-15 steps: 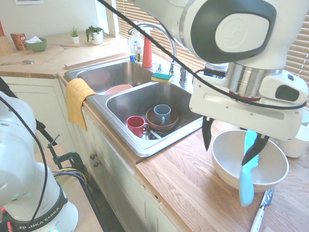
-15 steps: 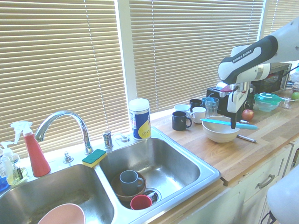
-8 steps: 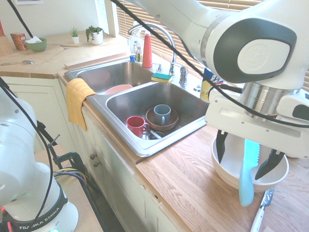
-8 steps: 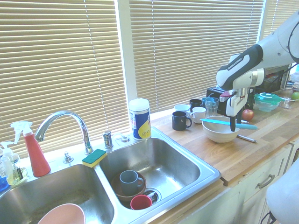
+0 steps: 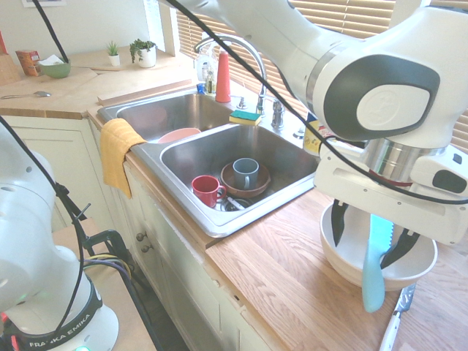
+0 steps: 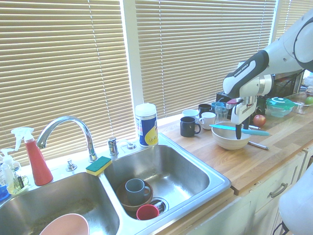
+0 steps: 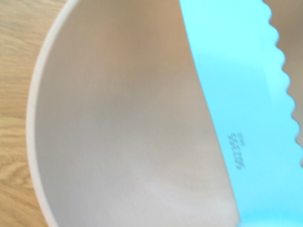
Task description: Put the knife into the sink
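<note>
We observe the light turquoise plastic knife with a serrated edge (image 5: 375,272) lying across the round white bowl (image 5: 345,248) on the light wooden bench (image 5: 252,281). The black fingers (image 5: 338,223) are spread wide, positioned above the bowl, with the knife between them. We locate the stainless steel double-basin sink (image 5: 241,150) beside the bench section bearing the bowl; its nearer basin contains a red mug (image 5: 207,191) and a blue-grey mug (image 5: 246,174).

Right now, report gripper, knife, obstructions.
Black-fingered gripper open, astride the turquoise plastic serrated knife, not gripping. Knife lies across the white round bowl, outside the sink. Nothing seen between fingers and knife.
</note>
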Robot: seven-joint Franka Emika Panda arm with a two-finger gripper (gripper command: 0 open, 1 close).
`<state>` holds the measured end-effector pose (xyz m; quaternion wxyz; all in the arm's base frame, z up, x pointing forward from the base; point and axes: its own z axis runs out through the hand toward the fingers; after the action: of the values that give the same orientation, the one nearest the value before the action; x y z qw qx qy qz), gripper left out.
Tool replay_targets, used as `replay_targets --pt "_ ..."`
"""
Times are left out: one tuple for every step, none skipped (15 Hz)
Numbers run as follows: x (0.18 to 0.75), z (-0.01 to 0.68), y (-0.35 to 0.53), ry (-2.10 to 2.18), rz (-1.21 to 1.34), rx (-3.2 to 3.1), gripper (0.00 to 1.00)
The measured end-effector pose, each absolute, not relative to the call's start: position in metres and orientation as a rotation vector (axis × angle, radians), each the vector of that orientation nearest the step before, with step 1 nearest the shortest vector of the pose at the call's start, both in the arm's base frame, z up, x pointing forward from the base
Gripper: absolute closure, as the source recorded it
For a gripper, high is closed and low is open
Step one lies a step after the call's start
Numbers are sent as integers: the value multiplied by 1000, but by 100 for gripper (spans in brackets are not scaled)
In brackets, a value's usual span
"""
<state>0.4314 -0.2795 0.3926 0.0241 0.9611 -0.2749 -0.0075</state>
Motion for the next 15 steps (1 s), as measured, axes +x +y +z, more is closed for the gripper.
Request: replay_targets --pt "433 392 -278 -849 -21 2974 100" --pt "433 392 -277 -849 -20 2973 100" --pt "434 391 -277 -850 -21 2973 100" --pt "434 391 -277 -851 -23 2973 100" --pt "434 389 -278 -852 -27 2972 100" --pt "434 388 -278 -854 -29 2971 100" --pt "434 387 -278 -856 -29 2970 100" --pt "435 386 -278 -858 -29 2969 100" --pt "435 386 -278 -860 -31 2968 100" --pt "435 385 -278 -861 -31 2968 100" --pt "435 385 -278 -861 -32 2968 100" --pt "435 385 -278 -862 -32 2968 100" --pt "435 385 -278 -862 -32 2968 100" --pt "434 385 -279 -863 -32 2967 100" --pt "435 386 -279 -863 -31 2967 100"
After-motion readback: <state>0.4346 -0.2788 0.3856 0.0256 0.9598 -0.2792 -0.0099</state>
